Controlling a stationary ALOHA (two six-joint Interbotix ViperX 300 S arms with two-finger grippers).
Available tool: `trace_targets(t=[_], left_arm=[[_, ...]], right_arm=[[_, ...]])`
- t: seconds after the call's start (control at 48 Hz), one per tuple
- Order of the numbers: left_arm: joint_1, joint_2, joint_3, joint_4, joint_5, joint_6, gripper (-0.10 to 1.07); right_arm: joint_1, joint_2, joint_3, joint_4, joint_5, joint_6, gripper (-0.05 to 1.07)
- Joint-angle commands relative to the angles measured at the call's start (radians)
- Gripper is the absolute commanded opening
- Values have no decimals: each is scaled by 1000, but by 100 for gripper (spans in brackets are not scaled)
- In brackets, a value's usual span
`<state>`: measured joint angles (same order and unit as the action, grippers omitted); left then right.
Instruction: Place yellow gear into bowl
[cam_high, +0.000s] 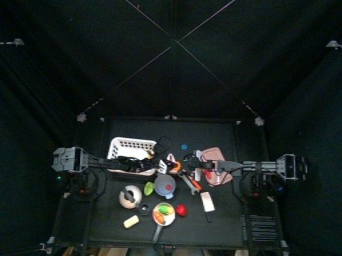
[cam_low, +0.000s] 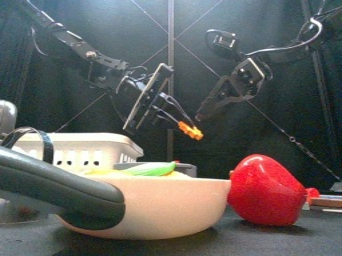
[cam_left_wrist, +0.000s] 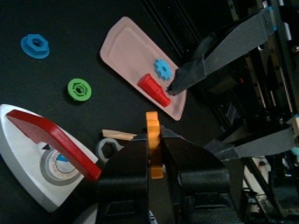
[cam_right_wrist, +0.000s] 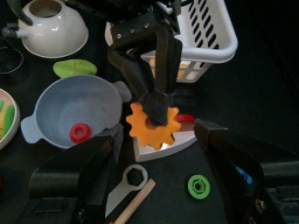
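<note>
Left gripper (cam_left_wrist: 152, 153): I see its jaws clamped on the rim of a flat orange toothed plastic gear (cam_right_wrist: 155, 122), held on edge.
Orange gear: in my right wrist view it hangs over a white iron, beside a round grey-blue bowl with a side handle (cam_right_wrist: 59, 101); a small red piece (cam_right_wrist: 79, 132) lies inside that bowl.
Right gripper (cam_low: 205, 114): I read its jaws as parted with nothing between them, close beside the held gear.
Yellow block (cam_high: 131, 221): the small pale-yellow chunky piece lies on the black table (cam_high: 100, 200) near its front edge, well apart from both grippers.
Neighbour: a cream dish with a dark handle (cam_high: 163, 212) sits just beside the yellow block.
Behind: a white slotted plastic basket (cam_high: 131, 148).
</note>
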<state>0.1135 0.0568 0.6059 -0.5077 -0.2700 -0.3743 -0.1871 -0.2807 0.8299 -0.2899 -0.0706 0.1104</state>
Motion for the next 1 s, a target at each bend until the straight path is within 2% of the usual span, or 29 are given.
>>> trace_targets(t=[0.0, 0.271, 0.458, 0.688, 0.979], left_arm=[[-8, -49, -5, 8, 20, 5, 39], [-28, -169, 80, 57, 212, 8, 39], [-44, -183, 86, 112, 342, 8, 39], [-67, -137, 66, 115, 403, 8, 40], [-66, -124, 61, 114, 410, 6, 40]], right_arm=[[5, -58, 15, 20, -21, 2, 96], [8, -170, 98, 57, -28, 2, 96], [9, -184, 127, 83, -55, 2, 96], [9, -183, 146, 115, -92, 2, 96], [14, -183, 146, 115, -94, 2, 96]])
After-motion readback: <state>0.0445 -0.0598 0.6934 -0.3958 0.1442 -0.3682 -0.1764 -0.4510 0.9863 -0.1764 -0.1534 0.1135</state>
